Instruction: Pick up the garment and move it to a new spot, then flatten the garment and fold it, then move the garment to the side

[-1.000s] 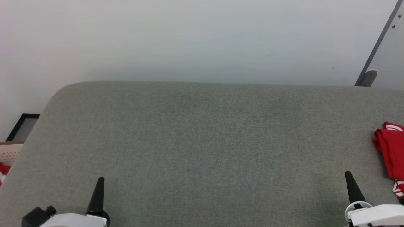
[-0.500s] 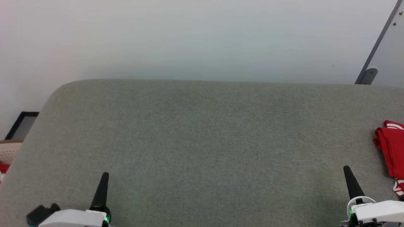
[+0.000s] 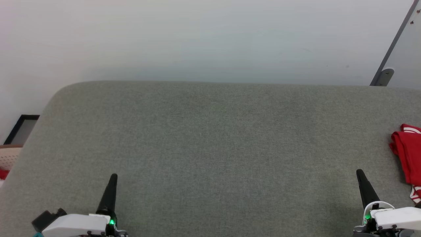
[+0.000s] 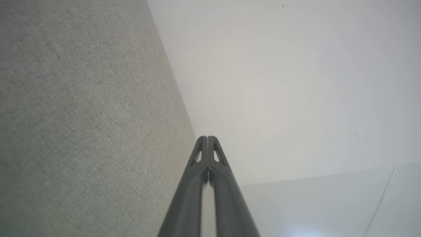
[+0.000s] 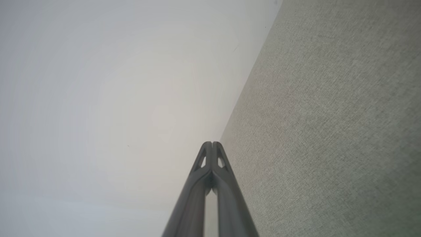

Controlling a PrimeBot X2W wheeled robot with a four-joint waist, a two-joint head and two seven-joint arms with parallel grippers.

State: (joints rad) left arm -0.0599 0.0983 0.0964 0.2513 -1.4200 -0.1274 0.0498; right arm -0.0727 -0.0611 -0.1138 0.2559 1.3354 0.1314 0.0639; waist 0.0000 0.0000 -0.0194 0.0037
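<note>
Head view first: we're looking down over a grey fabric-covered table [image 3: 210, 131] with a rounded far-left corner and a plain white wall [image 3: 197, 39] behind it. Our left gripper [image 3: 113, 177] sits at the lower left and our right gripper [image 3: 360, 171] at the lower right. Both are over bare fabric with their dark fingers pointing away from us, and each has a little green light at its base. The garment [image 3: 407, 158], a folded red jersey cloth with white striped edging, lies on the table at the far right. The frame edge cuts part of it off, so we can't make out any lettering. It's near the right gripper, off to its right and a bit further back, and nothing is touching it. Left wrist view shows the left gripper [image 4: 208, 138] with its two fingers pressed together tip to tip and nothing between them, the table along the left of the view and the wall on the right. Right wrist view is pretty much the mirror: the right gripper [image 5: 212, 144] is pinched fully closed on nothing, with grey fabric on the right and wall on the left. Back in the head view, off the table's left edge, we can spot a pale perforated basket [image 3: 8, 158] with a scrap of red cloth [image 3: 2, 173] just below it. A black-framed panel [image 3: 21, 128] sits behind that, though we can't tell what it is.
</note>
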